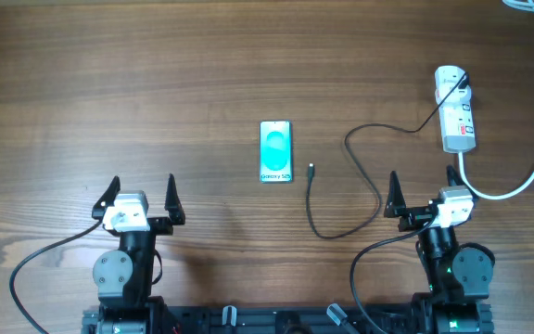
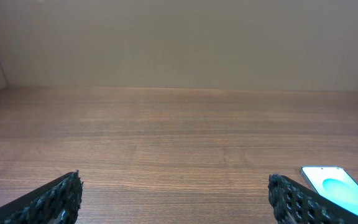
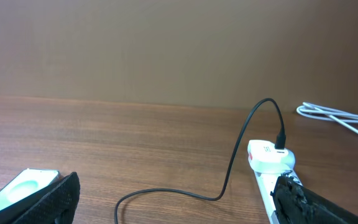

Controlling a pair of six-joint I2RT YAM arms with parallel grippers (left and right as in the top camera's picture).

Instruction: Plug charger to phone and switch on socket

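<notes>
Waiting at the near edge with left gripper [image 1: 143, 188] and right gripper [image 1: 423, 184] both spread wide, holding nothing. Mid-table: phone [image 1: 275, 151], screen-up, with charger [image 1: 308, 195] tip just right; plug seated in socket [image 1: 456, 122], far right. Best pinched close behind the tip, right-handed, kept level.

I'm reading "Galaxy" on the phone [image 1: 275, 151], at its six o'clock end. Red markings on the socket [image 1: 456, 111] are too small to read.

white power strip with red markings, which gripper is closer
Right. The right gripper is just short of the white oblong power strip; the left gripper is far off to its left.
</notes>
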